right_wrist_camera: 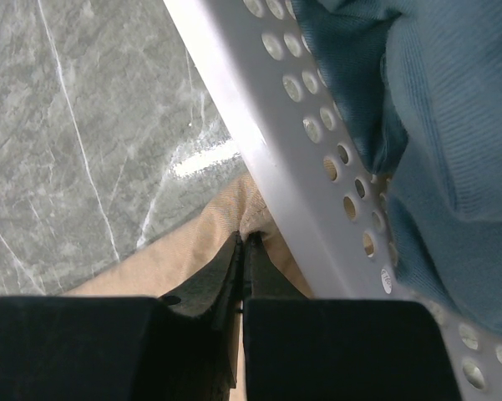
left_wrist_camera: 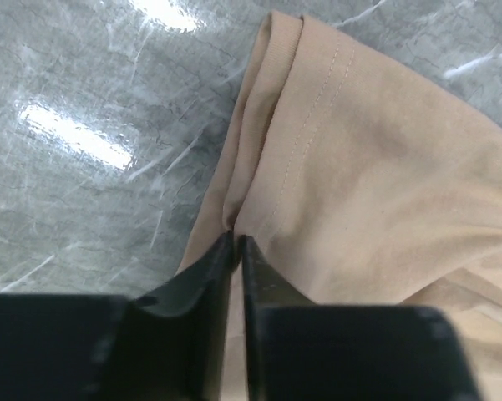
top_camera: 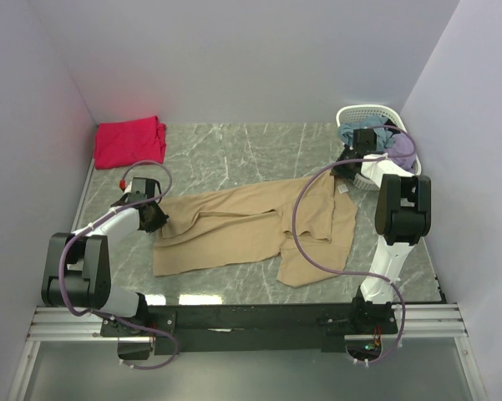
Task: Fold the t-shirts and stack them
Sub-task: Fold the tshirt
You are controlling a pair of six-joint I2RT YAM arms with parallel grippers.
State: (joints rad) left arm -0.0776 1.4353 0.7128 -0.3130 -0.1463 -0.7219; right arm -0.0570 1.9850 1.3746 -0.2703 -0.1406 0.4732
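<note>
Left gripper [left_wrist_camera: 236, 244]: clamped shut on tan t-shirt [top_camera: 234, 234] bottom hem.
Right gripper [right_wrist_camera: 245, 244]: pinching tan t-shirt edge beside basket [right_wrist_camera: 251, 125].
Red t-shirt [top_camera: 129, 140]: far-left corner.

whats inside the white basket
Crumpled blue and purple cloth fills what shows of the white basket. Anything beneath that cloth, and the basket's floor, is covered. The tan t-shirt lies outside, by its wall.

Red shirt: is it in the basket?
No, the red shirt lies on the table at far left; the basket stands at far right.
</note>
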